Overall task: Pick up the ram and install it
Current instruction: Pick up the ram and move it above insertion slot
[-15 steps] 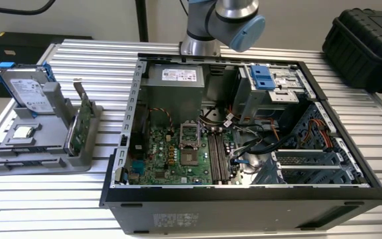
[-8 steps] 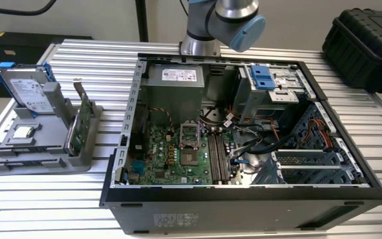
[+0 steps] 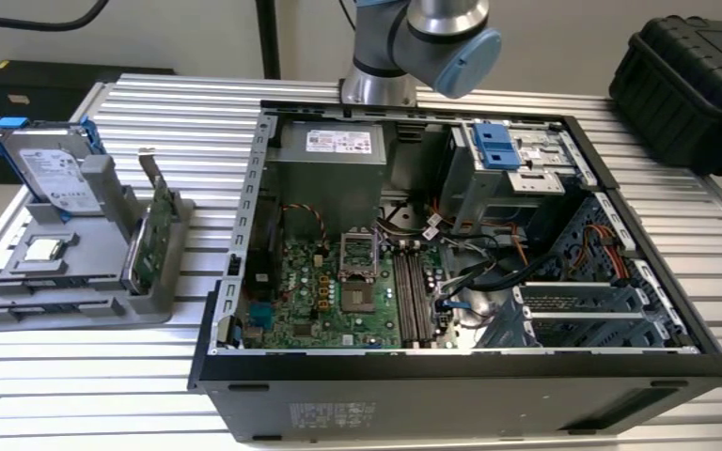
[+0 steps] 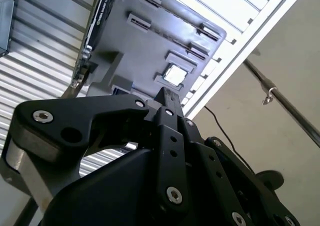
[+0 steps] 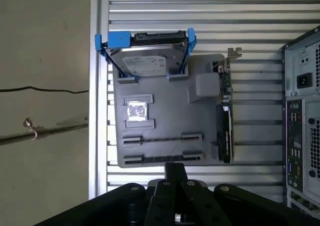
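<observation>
Honestly, I can't pick out the ram; my claw [image 5: 175, 167] hangs with fingers pinched together high over the table.

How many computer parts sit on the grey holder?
3 clear: the hard drive at one end, the square chip in the middle, the green card along one edge. The long slots may hide more.

Silver-grey robot arm with pale blue joint cap [image 3: 459, 47] in the exterior view, black metal pincer [image 5: 175, 167] in both wrist views, its fingertips [image 4: 169, 94] pressed together
</observation>
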`<act>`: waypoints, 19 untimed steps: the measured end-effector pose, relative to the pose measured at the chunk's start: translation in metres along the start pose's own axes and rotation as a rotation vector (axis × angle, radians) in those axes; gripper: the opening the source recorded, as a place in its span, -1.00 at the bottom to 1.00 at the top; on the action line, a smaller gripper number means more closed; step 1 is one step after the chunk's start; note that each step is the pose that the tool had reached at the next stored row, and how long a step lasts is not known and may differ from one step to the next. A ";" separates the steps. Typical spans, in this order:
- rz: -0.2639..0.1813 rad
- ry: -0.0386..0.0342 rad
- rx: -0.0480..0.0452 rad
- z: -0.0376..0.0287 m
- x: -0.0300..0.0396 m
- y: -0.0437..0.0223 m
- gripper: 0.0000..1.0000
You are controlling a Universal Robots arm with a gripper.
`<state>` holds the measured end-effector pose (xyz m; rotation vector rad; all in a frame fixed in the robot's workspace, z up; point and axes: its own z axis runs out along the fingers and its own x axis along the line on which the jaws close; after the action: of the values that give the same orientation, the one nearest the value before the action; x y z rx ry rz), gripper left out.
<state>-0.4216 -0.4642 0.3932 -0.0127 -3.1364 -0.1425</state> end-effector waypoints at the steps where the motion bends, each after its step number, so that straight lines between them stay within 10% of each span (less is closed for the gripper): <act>1: -0.006 0.0005 0.0000 0.0001 0.0000 0.0000 -1.00; 19: -0.069 0.0063 0.0001 0.0012 0.0002 -0.0001 -1.00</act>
<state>-0.4218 -0.4643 0.3921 0.0966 -3.1318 -0.1423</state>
